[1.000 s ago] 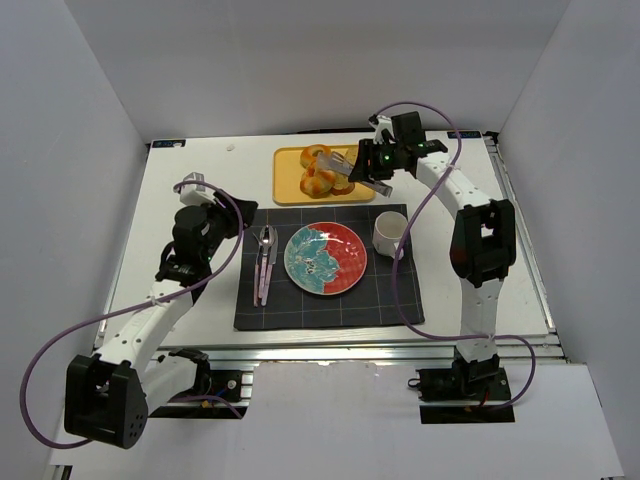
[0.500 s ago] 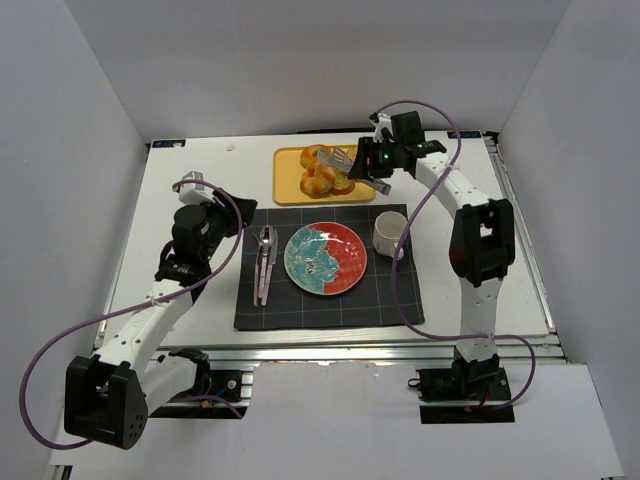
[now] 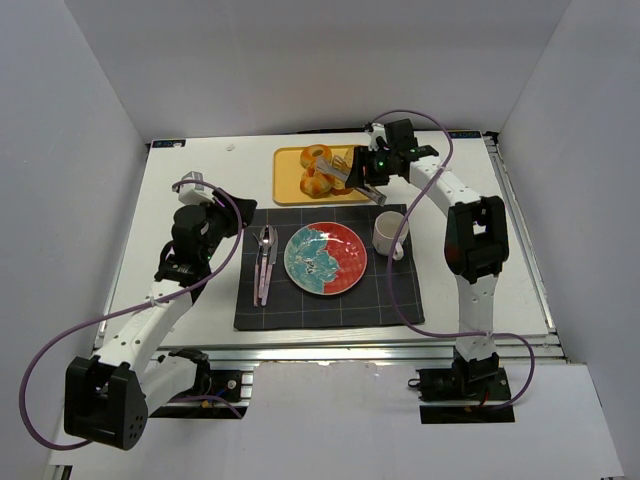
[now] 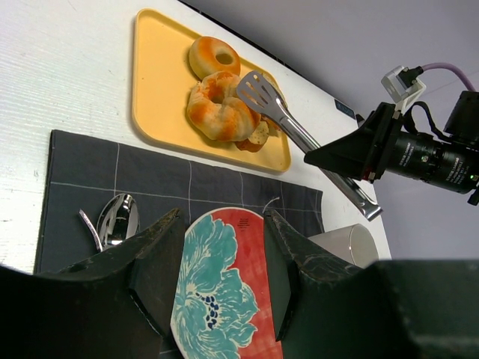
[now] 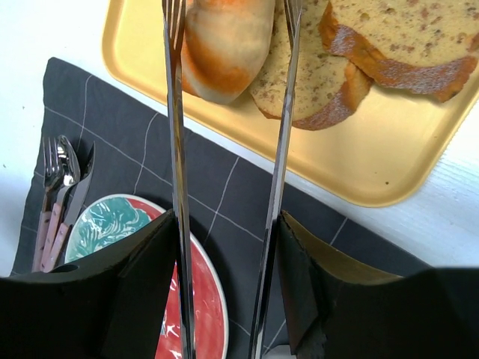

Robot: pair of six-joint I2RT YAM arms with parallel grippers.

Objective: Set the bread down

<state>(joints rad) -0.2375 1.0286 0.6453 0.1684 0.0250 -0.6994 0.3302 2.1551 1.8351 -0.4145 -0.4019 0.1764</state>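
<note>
the yellow tray point(image 3: 283, 176) sits on the white surface point(image 3: 190, 170) and holds all the bread. the ring roll point(image 4: 214, 56) lies near the tray's far edge. the striped bun point(image 4: 221, 111) lies in the tray's nearer half, touching the ring roll. two brown speckled loaf slices point(image 5: 397, 37) overlap on the tray to the right of the bun, the lower slice touching it.

the right end effector point(image 5: 228, 217) hangs over the tray's near right edge, its fingers pinching a pair of metal tongs point(image 4: 299, 134). the tong blades stand apart and reach in over the tray. one blade lies across the bun's left part, the other over the slice just beside the bun. whether the blades touch the bun cannot be told.

the left end effector point(image 4: 222, 217) is well clear of the tray on its near left side, fingers spread, nothing between them.

just on the tray's near side lies a dark placemat point(image 3: 330, 310) carrying a red and teal plate point(image 3: 325, 258), a white mug point(image 3: 389, 233) and cutlery point(image 3: 265, 260).
</note>
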